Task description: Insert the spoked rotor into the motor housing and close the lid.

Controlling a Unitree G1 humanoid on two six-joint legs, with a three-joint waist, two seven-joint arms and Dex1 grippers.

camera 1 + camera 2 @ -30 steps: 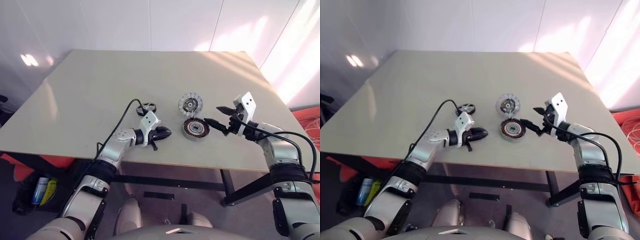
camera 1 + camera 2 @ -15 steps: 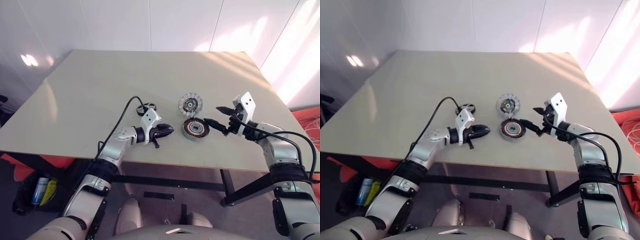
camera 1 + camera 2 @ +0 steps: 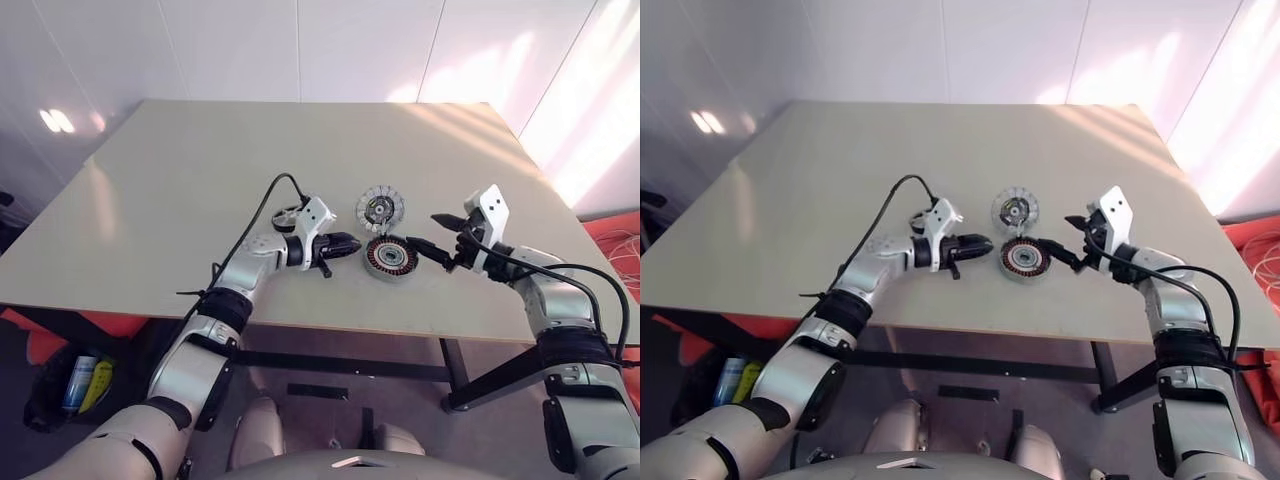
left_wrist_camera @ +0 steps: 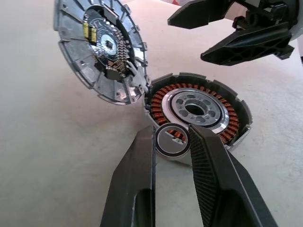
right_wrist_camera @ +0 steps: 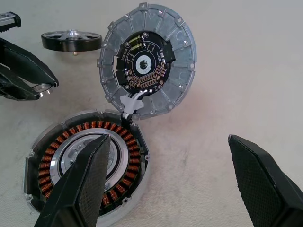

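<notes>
The motor housing lies open on the table, coppery windings showing around a silver centre. The lid leans tilted at its far edge, joined by short wires, circuit face showing. The spoked rotor lies flat on the table behind my left hand, partly hidden. My left gripper hovers just left of the housing, shut on a small silver washer ring. My right gripper stands wide open at the housing's right side, one finger over the rim, nothing held.
The beige table stretches wide behind and left of the parts. Its front edge runs close below both grippers. A black cable arcs over the left wrist.
My left arm has swung right and slightly up, carrying the small ring from the rotor's side to the housing's left edge. The right gripper, housing and lid have not moved.
</notes>
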